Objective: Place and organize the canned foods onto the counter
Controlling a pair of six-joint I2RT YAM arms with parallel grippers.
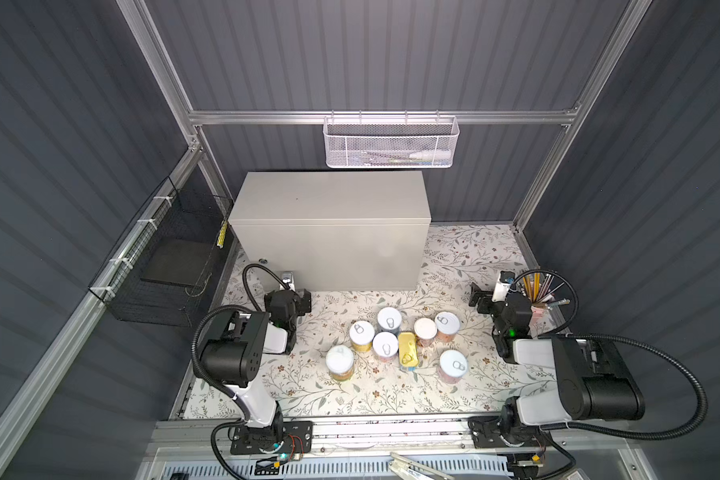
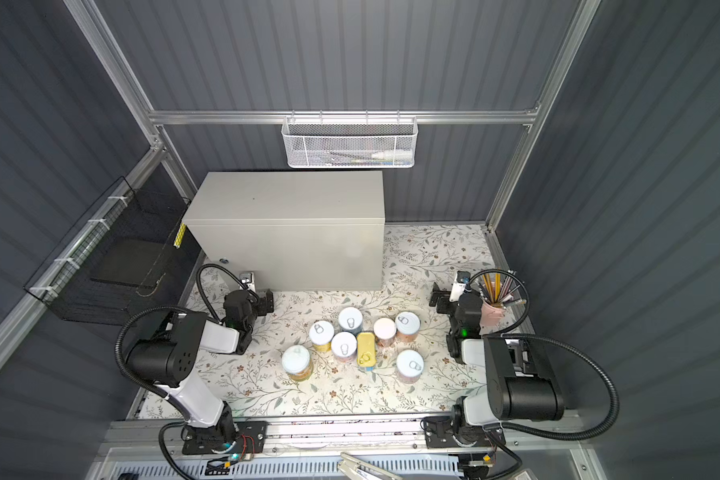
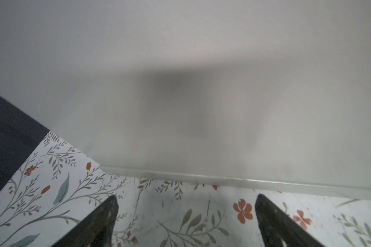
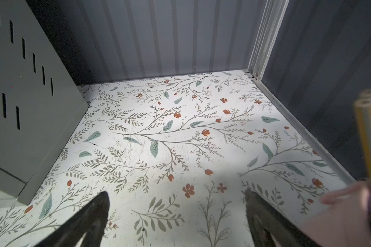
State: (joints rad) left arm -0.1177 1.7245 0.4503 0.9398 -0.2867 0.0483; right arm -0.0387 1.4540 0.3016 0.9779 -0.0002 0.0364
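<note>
Cans (image 1: 385, 345) grouped on the floral tabletop (image 1: 474, 249), at six o'clock of the counter (image 1: 329, 195).
In both top views, the round silver- and white-lidded tins and a flat gold tin (image 1: 408, 349) cluster before the smooth beige box, with the left tool (image 1: 304, 299) at ten o'clock and the right tool (image 1: 479, 301) at two. Left wrist: fingers (image 3: 107, 213) apart, near the counter's bottom edge. Right wrist: fingers apart over open tabletop, with the pink pencil cup (image 4: 341, 213) beside them.

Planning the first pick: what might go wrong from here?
Several small round cans crowd the gold-topped rectangular tin; open jaws reaching for one may topple neighbours.
The right gripper sits beside the pink pencil cup; a swing could knock it.
The left gripper is close to the beige-grey metal box; lifting might clip it.
</note>
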